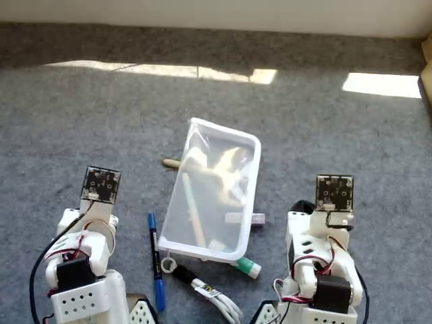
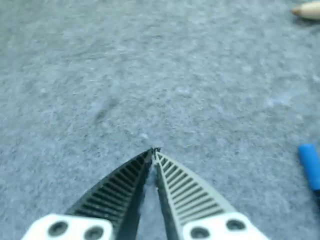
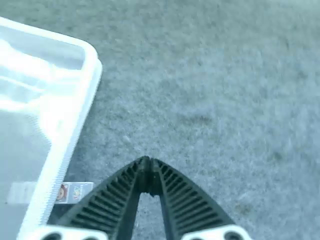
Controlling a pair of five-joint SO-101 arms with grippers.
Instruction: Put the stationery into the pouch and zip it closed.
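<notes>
Locating the pouch (image 1: 209, 138) first: where does it lie? (Student)

Flat on the grey carpet (image 1: 81, 128), between the two arms, translucent with a white border. A wooden stick (image 1: 192, 209) shows through its wall. A wooden pencil (image 1: 170, 162) pokes out past the pouch's left edge; whether it sits inside or underneath cannot be told. (Tutor)

And the loose items? (Student)

A blue pen (image 1: 156, 260) lies just left of the pouch's near corner. A green-capped item (image 1: 248, 267) touches the near edge. A white cable (image 1: 202, 287) with a black connector lies between pen and cap. A small labelled white piece (image 1: 246, 218) sticks out at the pouch's right edge. (Tutor)

How do the fingers stand? (Student)

The left gripper (image 2: 154, 150) has its tips pressed together over bare carpet, gripping nothing, with the pen's end off to one side. The right gripper (image 3: 146, 160) is likewise closed to the tips and empty, just beside the pouch's white border. (Tutor)
</notes>
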